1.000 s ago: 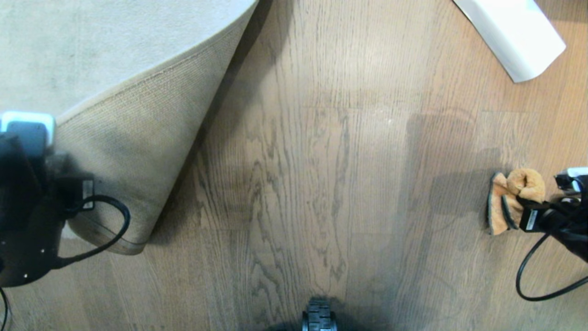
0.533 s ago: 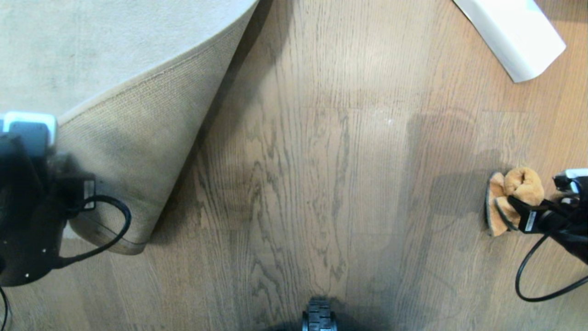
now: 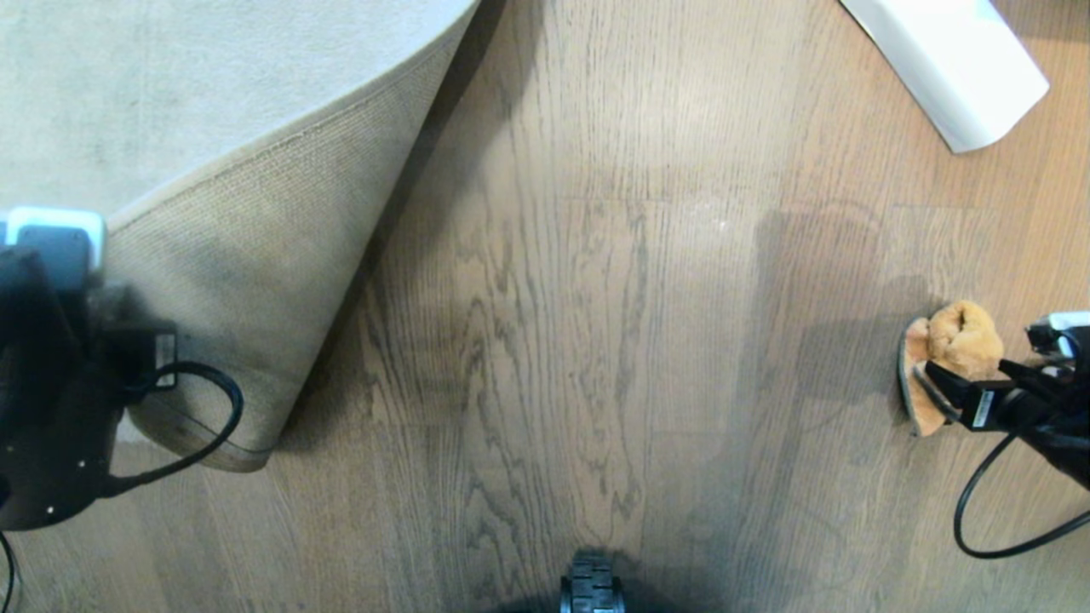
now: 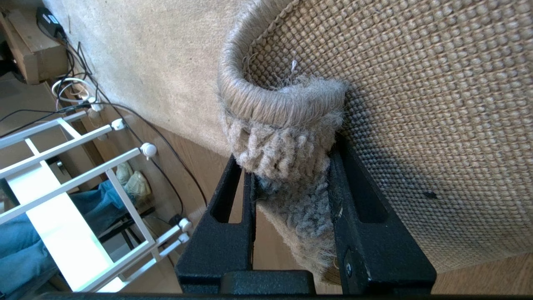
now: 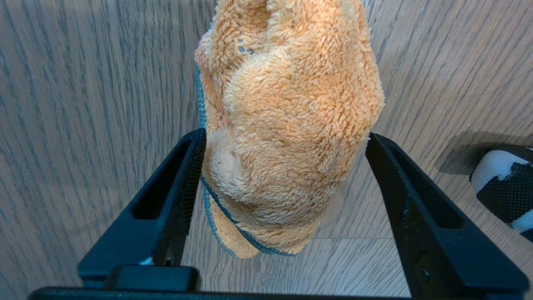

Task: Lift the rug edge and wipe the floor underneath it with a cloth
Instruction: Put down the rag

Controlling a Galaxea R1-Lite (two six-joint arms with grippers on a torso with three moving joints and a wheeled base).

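Your right gripper (image 5: 283, 175) had its fingers spread wide, the orange microfibre cloth (image 5: 287, 125) bunched loosely between them on the wood-plank floor (image 3: 596, 298) at far right. Over on the left, your left gripper (image 4: 291, 196) was clamped on the folded-back rug edge (image 4: 287, 125), tan backing showing.

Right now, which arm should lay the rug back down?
Left. Its end effector already pinches the rug edge; the right end effector, open around the cloth, sits far off.
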